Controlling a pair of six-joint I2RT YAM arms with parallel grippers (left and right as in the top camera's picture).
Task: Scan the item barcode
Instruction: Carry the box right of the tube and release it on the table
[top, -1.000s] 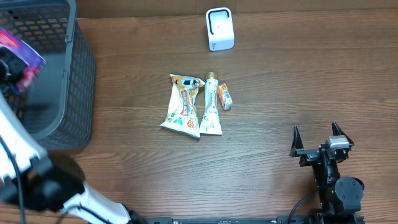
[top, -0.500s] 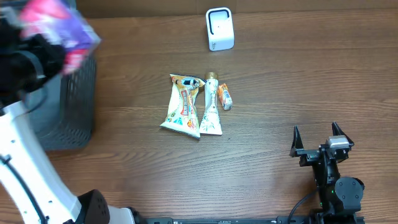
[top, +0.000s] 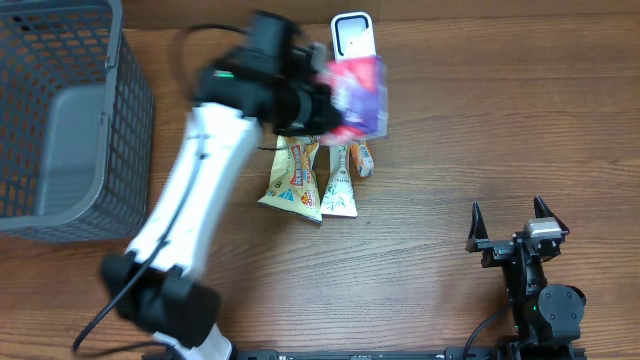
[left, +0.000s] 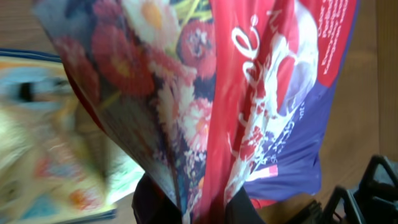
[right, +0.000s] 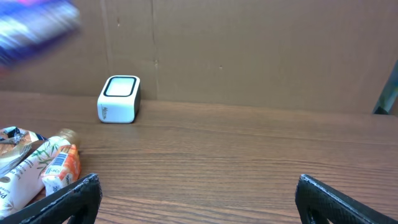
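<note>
basket (top: 130, 130) stood at the table's (top: 450, 130) left edge | scanner (top: 350, 35) sat back centre | pouch (top: 358, 95) hung just before the scanner, over the back ends of sachet (top: 293, 180), tube (top: 341, 190), small packet (top: 364, 160) | those lay side by side mid-table, sachet leftmost | right gripper (top: 508, 210) stood front right, well apart

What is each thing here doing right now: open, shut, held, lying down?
left gripper: shut on the floral packet, raised near the scanner.
floral packet: gripped, off the table, blurred.
right gripper: open, holding nothing.
scanner: upright at the table's far side.
basket: upright, at the left.
snack pouch: lying flat.
tube: lying flat beside the snack pouch.
orange packet: lying beside the tube.
</note>
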